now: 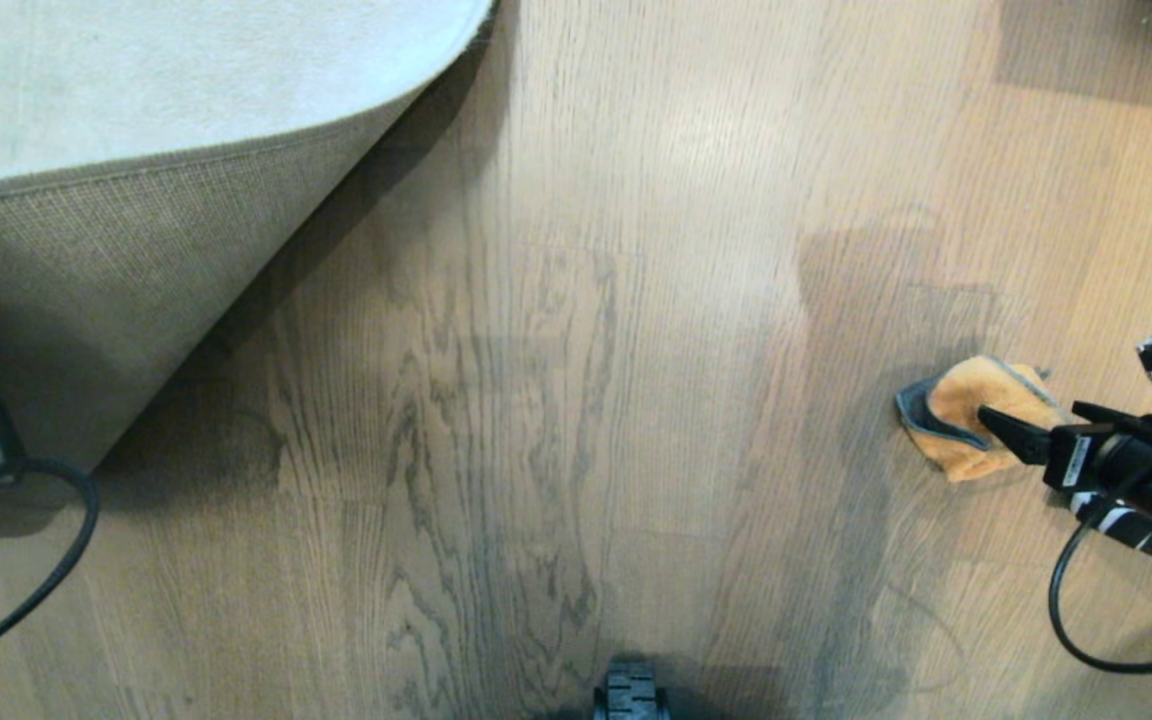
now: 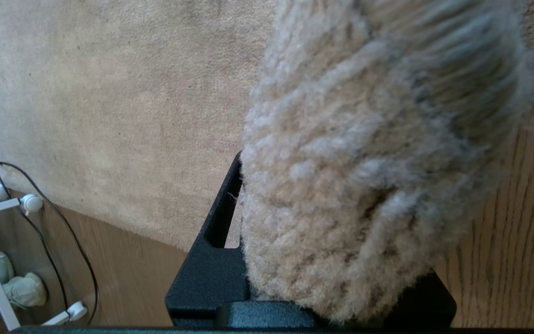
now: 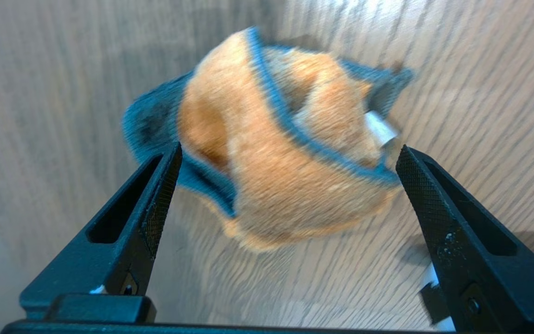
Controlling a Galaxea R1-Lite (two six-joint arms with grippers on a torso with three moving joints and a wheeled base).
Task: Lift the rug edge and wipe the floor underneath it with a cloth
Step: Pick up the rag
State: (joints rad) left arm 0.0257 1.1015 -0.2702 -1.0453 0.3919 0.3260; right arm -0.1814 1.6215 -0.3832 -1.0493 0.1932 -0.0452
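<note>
I have the left gripper [image 2: 267, 260] clamped on the rug edge [image 2: 369, 185]; the pile fills the space between its jaws and bulges out past them, so the jaws stand narrow with the thick rim pinched between, and that grip is what keeps the corner peeled up; in the head view the rug [image 1: 136, 90] folds back with its woven backing [image 1: 106, 270] turned toward me, and the floor [image 1: 536, 400] it would cover lies bare and open to a wipe. I hold that side high, I judge, so the other arm has room to work beneath without the rim dropping back on it. The right gripper [image 3: 285, 185] has its jaws spread wide and holds nothing; the cloth [image 3: 290, 153] lies crumpled on the floor, just ahead of the tips and roughly centred across the gap, one fingertip [image 3: 167, 185] near its grey-trimmed side and the other beside its opposite end, neither pressing in that I can see. Wide jaws suit a bunched, soft lump; they can straddle it and gather a fold on closing. The cloth sits well apart from the lifted rim, off on the right side of the bare floor, so once gripped it must be carried across. I reckon the pickup is the step in hand; the wiping is not yet begun.
</note>
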